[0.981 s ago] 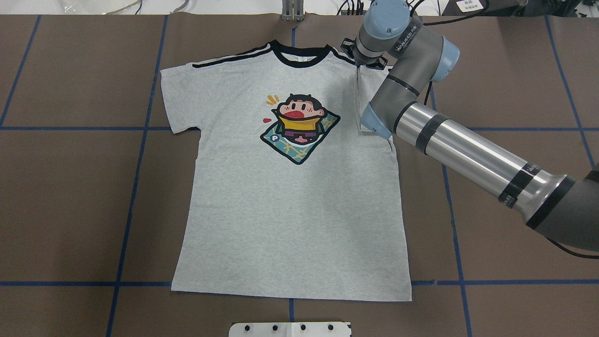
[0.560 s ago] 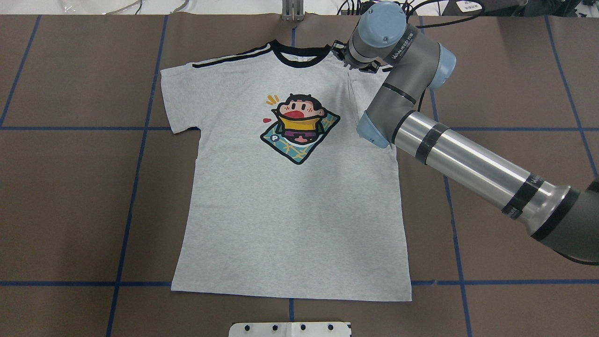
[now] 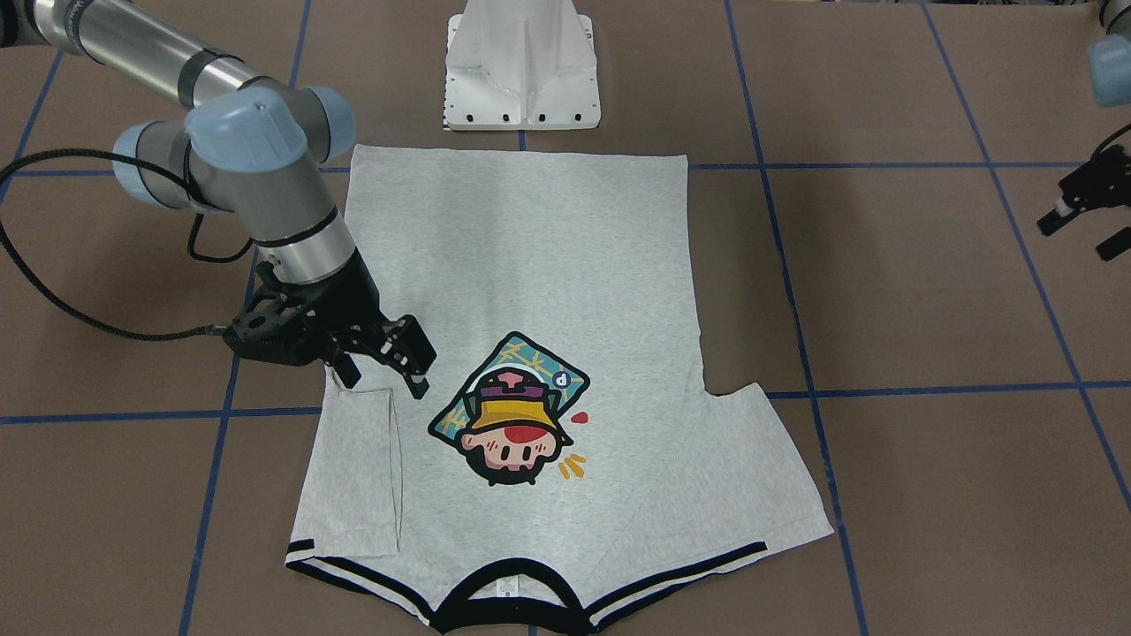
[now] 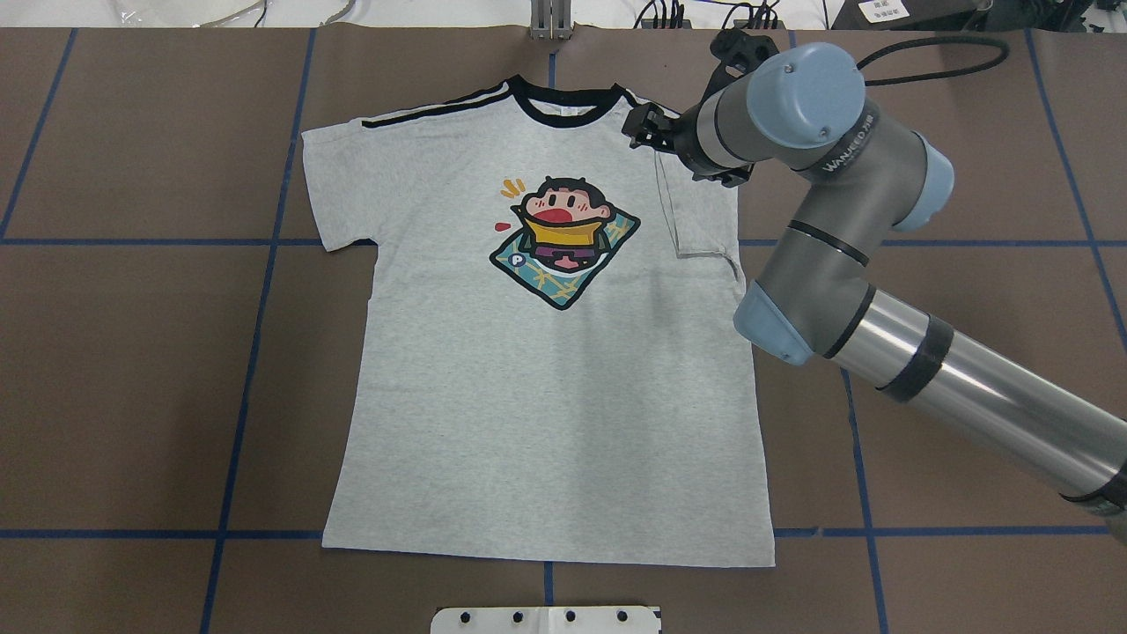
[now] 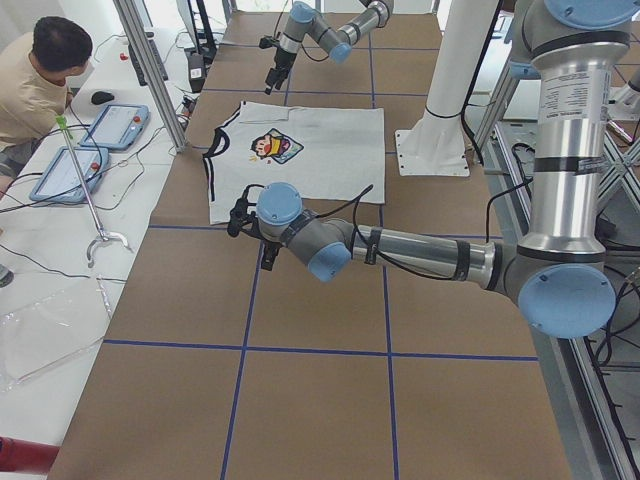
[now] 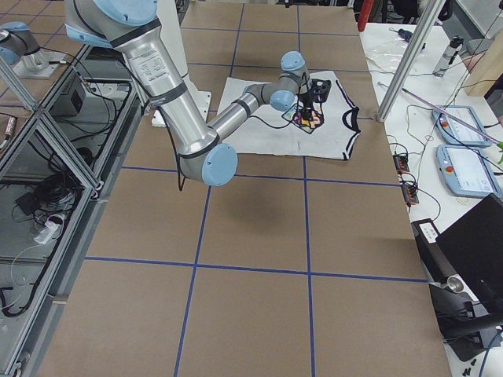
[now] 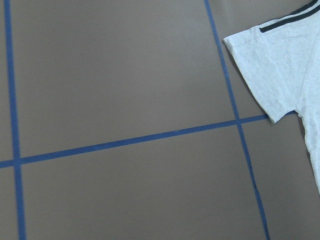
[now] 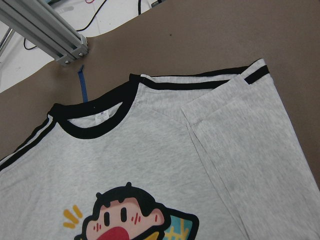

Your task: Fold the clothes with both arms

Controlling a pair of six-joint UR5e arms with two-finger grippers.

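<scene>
The light grey T-shirt (image 4: 546, 387) lies flat on the brown table, cartoon print (image 4: 563, 238) up and collar (image 4: 563, 110) at the far edge. Its sleeve on the robot's right (image 4: 700, 211) is folded inward onto the body; it also shows in the front-facing view (image 3: 358, 468) and the right wrist view (image 8: 250, 140). My right gripper (image 3: 386, 384) hovers over that fold near the shoulder, open and empty. My left gripper (image 3: 1082, 212) is open and empty, well off the shirt past its other sleeve (image 7: 280, 70), which lies spread out.
The white pedestal base (image 3: 521, 71) stands at the shirt's hem side. Blue tape lines (image 4: 255, 291) grid the brown table. An aluminium post (image 4: 550, 18) stands beyond the collar. An operator (image 5: 40, 80) sits at a side table with tablets (image 5: 110, 125).
My right gripper has opened and risen, uncovering the folded sleeve. The sleeve's folded edge has shifted a little further inward. The shirt's body has not moved.
</scene>
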